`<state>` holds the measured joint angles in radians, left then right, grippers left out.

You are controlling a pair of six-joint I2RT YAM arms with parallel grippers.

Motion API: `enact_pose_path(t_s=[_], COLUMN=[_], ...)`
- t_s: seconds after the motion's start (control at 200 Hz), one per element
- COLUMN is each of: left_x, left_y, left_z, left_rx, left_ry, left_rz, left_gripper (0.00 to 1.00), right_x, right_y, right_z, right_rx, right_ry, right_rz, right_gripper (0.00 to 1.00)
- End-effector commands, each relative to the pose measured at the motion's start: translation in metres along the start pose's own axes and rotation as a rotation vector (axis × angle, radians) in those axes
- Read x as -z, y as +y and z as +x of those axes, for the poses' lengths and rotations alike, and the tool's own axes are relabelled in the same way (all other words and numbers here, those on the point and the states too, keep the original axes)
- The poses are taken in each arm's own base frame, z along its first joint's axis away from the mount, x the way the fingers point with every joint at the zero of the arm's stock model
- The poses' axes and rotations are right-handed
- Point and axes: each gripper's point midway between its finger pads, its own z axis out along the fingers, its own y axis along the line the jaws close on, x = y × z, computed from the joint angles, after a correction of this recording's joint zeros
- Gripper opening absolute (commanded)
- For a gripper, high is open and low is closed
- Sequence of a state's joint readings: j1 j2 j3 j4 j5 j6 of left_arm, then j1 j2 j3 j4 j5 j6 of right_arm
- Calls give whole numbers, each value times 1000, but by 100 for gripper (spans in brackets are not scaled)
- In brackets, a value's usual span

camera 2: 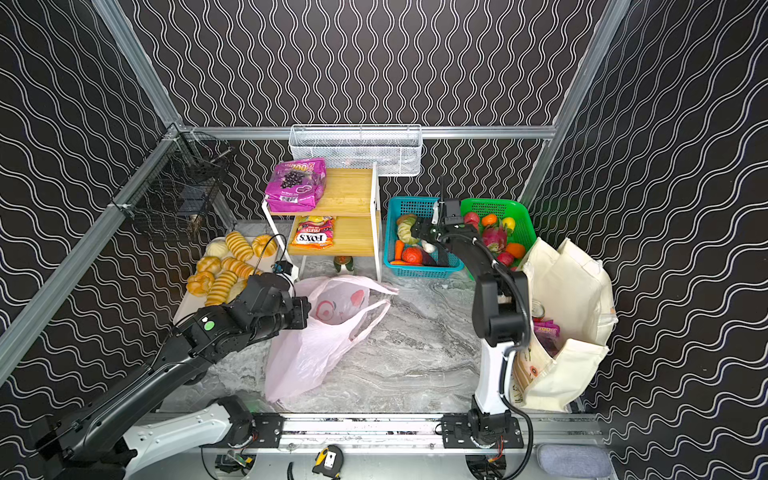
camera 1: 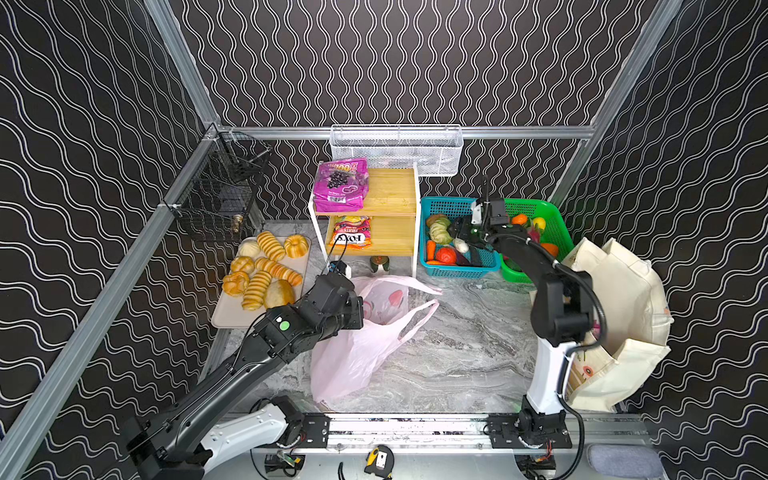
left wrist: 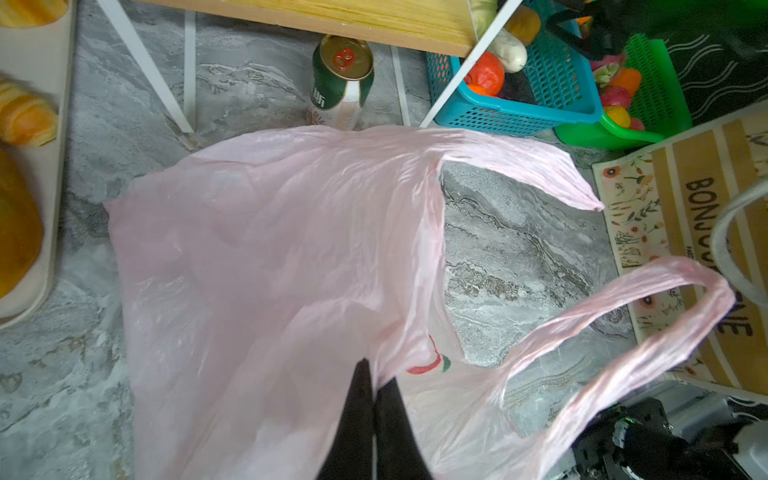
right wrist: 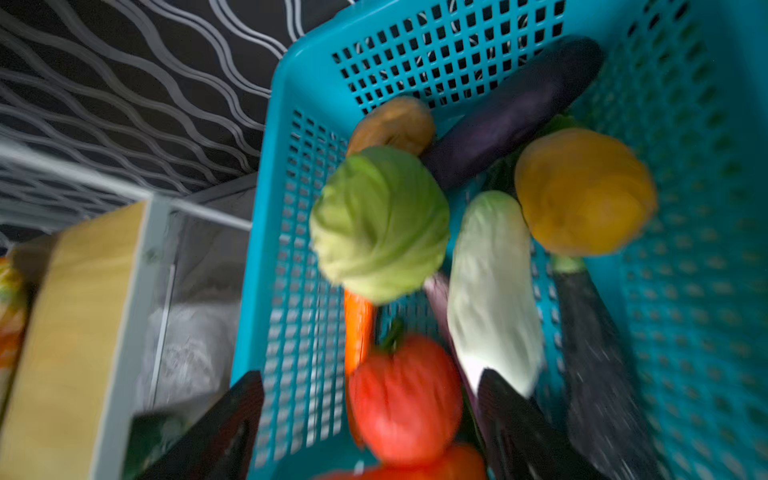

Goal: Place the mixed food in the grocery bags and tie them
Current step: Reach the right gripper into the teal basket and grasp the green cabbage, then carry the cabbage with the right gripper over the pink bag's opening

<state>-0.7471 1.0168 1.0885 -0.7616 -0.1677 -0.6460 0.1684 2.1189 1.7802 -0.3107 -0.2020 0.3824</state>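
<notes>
Jaws: left gripper (left wrist: 372, 370) pinched shut on pink plastic bag (camera 1: 353, 357), slumped on bench (camera 1: 457, 353). Right gripper (right wrist: 370, 374) spread wide above blue basket (camera 1: 457, 271): cabbage (right wrist: 380, 224), tomato (right wrist: 405, 399), aubergine (right wrist: 511, 112). Green basket (camera 1: 536, 205): fruit (camera 2: 494, 239). Cream tote (camera 2: 577, 282), far right: magenta pouch (camera 2: 546, 332) inside.

Left arm (camera 1: 249, 365): extended forward.
Left gripper (left wrist: 374, 372): clamped on pink bag (left wrist: 270, 249).
Right arm (camera 1: 557, 291): extended forward.
Right gripper (right wrist: 370, 376): fingers spread wide.

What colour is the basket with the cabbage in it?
Teal basket, best seen in right wrist view.
</notes>
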Motion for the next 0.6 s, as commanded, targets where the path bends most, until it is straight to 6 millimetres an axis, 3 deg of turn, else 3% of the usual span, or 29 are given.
enact_pose_path(t_s=[0.0, 0.12, 0.2, 0.38, 0.526, 0.596], left_x=[-3, -12, -16, -24, -26, -27], left_y=[-17, -21, -23, -22, -23, -22], left_z=[-5, -3, -3, -3, -5, -5], left_rx=[-65, -65, -59, -69, -83, -83], left_ry=[12, 33, 35, 46, 52, 53], left_rz=[69, 75, 79, 57, 49, 44], left_gripper=[0, 0, 0, 0, 0, 0], right_x=[-22, -47, -61, -88, -85, -76], right_y=[2, -1, 6, 0, 12, 16], right_z=[-18, -26, -25, -17, -17, -20], right_rx=[-5, 15, 29, 44, 46, 40], right_ry=[-53, -67, -57, -34, -34, -49], right_rz=[14, 37, -11, 23, -38, -51], right_gripper=[89, 91, 94, 93, 74, 56])
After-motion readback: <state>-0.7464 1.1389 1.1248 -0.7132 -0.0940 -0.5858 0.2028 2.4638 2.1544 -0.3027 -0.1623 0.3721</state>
